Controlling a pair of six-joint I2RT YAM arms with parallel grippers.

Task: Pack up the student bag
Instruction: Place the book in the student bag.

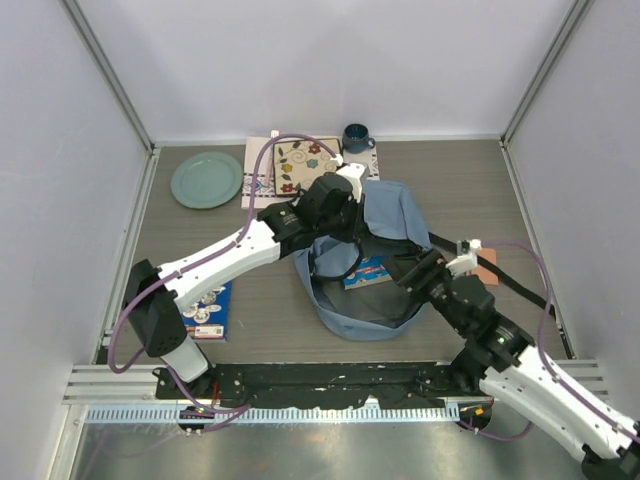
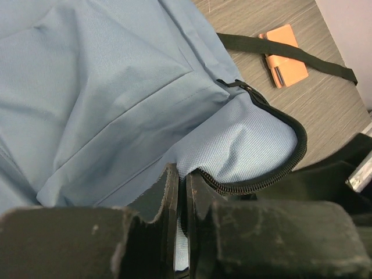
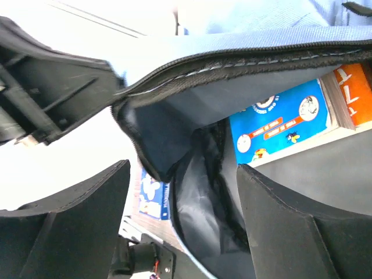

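Observation:
The light-blue student bag point(image 1: 385, 215) lies open mid-table. My left gripper point(image 1: 338, 212) is shut on the bag's upper zipper edge and holds that flap up; in the left wrist view the jaws point(image 2: 181, 177) pinch blue fabric beside the dark zipper point(image 2: 290, 165). My right gripper point(image 1: 413, 276) is open at the bag's right rim, facing into the opening point(image 3: 183, 192). A blue picture book point(image 1: 368, 271) lies inside the bag, and shows in the right wrist view point(image 3: 279, 125) next to an orange-covered book point(image 3: 356, 93).
A second blue book point(image 1: 210, 308) lies on the table at the left. An orange notebook point(image 1: 487, 262) sits under a black strap point(image 2: 244, 42) at the right. A green plate point(image 1: 207, 180), an embroidered mat point(image 1: 300, 163) and a dark mug point(image 1: 356, 138) stand at the back.

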